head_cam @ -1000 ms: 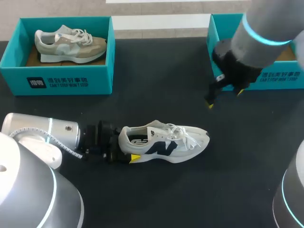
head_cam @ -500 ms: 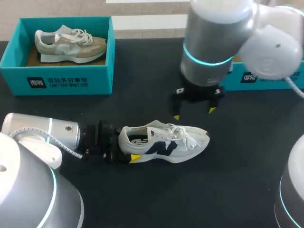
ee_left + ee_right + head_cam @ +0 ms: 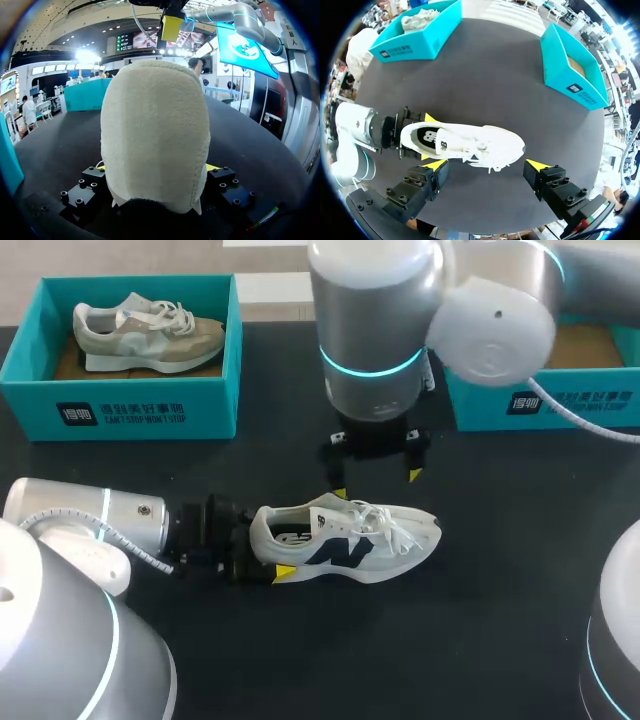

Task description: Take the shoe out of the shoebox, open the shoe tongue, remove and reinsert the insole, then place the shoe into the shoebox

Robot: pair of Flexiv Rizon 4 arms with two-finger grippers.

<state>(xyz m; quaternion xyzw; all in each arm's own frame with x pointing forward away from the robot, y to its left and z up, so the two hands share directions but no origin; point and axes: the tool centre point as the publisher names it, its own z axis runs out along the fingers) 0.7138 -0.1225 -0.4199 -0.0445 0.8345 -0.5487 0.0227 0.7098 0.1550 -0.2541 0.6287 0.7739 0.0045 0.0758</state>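
Here, the shoe outside its box

The white shoe point(image 3: 345, 540) stands on the table point(image 3: 500, 620), toe pointing right, well apart from the teal shoebox point(image 3: 560, 405) at far right. The left gripper point(image 3: 265, 552) clamps its heel; the right gripper point(image 3: 377, 485) hangs above it, jaws wide apart.

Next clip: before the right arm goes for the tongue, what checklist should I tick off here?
1. left gripper shut on the white shoe's heel: ok.
2. right gripper open over the shoe: ok.
3. Shoe upright on the table: ok.
4. insole seated inside: ok.
5. laces loose enough to lift the tongue: cannot tell.
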